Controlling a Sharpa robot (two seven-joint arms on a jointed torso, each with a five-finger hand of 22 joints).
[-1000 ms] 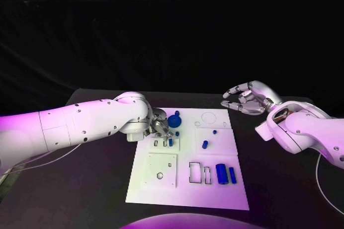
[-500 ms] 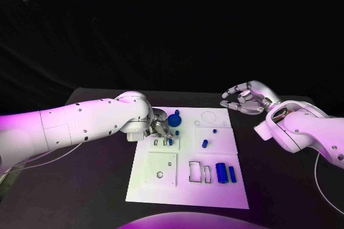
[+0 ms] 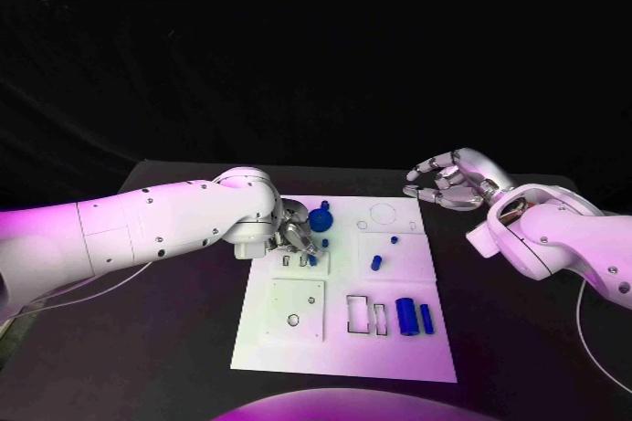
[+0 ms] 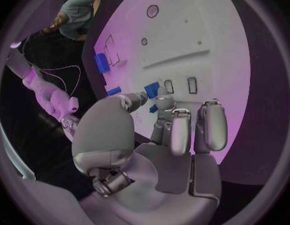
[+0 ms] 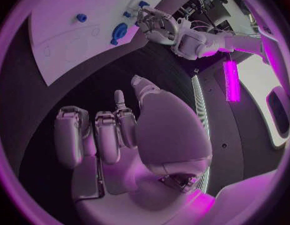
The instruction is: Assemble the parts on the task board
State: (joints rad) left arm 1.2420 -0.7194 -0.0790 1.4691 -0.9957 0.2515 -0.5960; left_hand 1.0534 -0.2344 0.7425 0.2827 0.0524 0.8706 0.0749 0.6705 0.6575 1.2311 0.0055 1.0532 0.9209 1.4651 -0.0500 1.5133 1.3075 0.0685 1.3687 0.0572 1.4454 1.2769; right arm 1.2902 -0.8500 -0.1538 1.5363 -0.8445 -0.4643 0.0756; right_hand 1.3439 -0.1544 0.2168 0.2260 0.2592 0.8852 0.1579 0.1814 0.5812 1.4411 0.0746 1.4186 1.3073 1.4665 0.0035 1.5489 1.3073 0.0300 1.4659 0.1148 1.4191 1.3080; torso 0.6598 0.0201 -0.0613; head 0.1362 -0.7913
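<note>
Head view puts the left hand [image 3: 295, 234] nearer, fingers seemingly pinching a small blue part [image 4: 152, 90] over the task board [image 3: 345, 348]; the right hand [image 3: 452, 185] hangs curled, empty.

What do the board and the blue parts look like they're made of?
Board: probably rigid plastic or coated sheet; white, matte, flat, with crisp cut-out slots. Blue parts: likely moulded or printed plastic; uniform opaque colour, soft sheen, no metallic glint. Neither can be confirmed by look alone.

No readable text, labels, brand names, numbers or signs appear on the task board [image 3: 345, 334], the parts, the arms or the worktop [image 3: 158, 348].
</note>
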